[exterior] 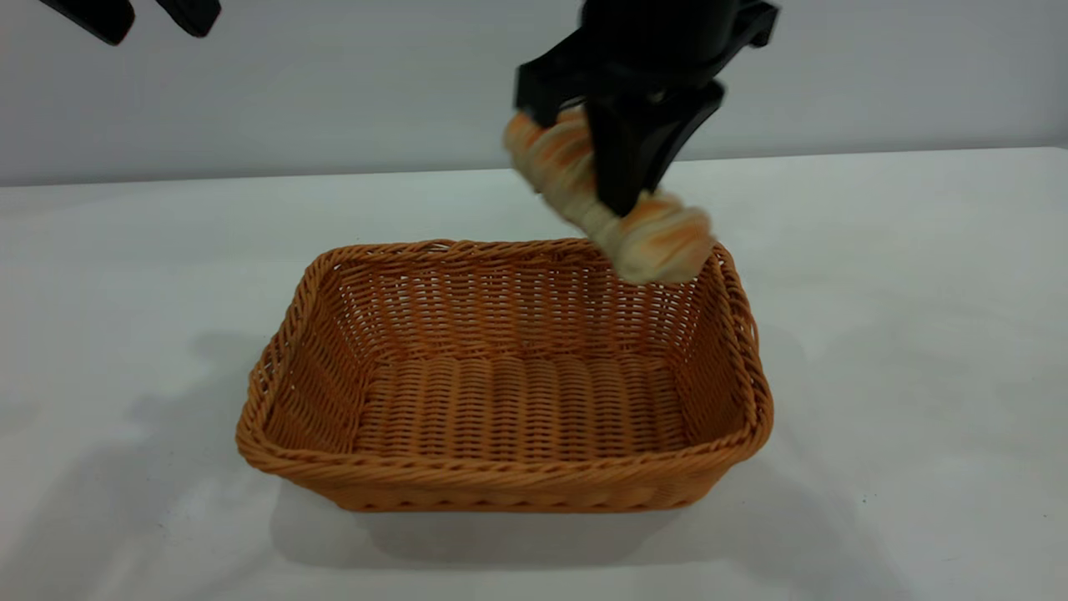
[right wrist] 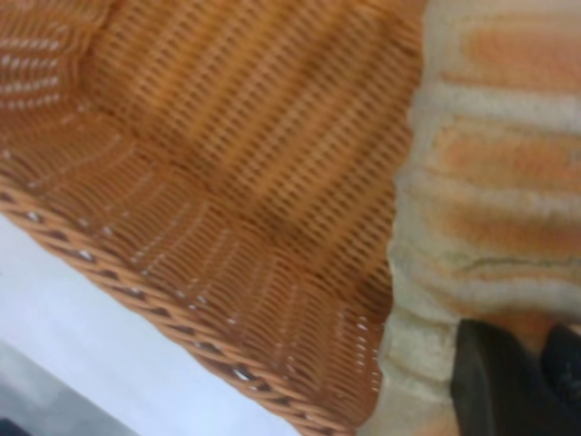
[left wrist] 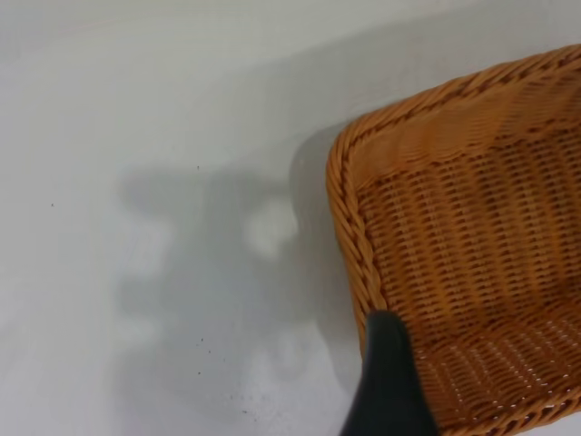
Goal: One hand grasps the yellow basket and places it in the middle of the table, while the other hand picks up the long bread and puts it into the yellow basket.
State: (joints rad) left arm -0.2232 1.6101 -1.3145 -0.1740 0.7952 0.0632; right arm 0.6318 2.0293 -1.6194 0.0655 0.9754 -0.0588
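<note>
The yellow basket point(exterior: 501, 380) sits empty in the middle of the white table point(exterior: 918, 334). My right gripper point(exterior: 613, 159) is shut on the long bread point(exterior: 659, 238), holding it tilted in the air above the basket's back right corner. In the right wrist view the bread point(right wrist: 495, 182) fills one side, with the basket's inside point(right wrist: 227, 163) below it. My left gripper point(exterior: 146, 18) is up at the top left, away from the basket, with its fingers apart. In the left wrist view one finger point(left wrist: 388, 381) shows before the basket's corner point(left wrist: 472, 227).
White tabletop lies all round the basket, with a grey wall point(exterior: 334, 83) behind the table. A few dark specks point(left wrist: 201, 341) mark the table in the left wrist view.
</note>
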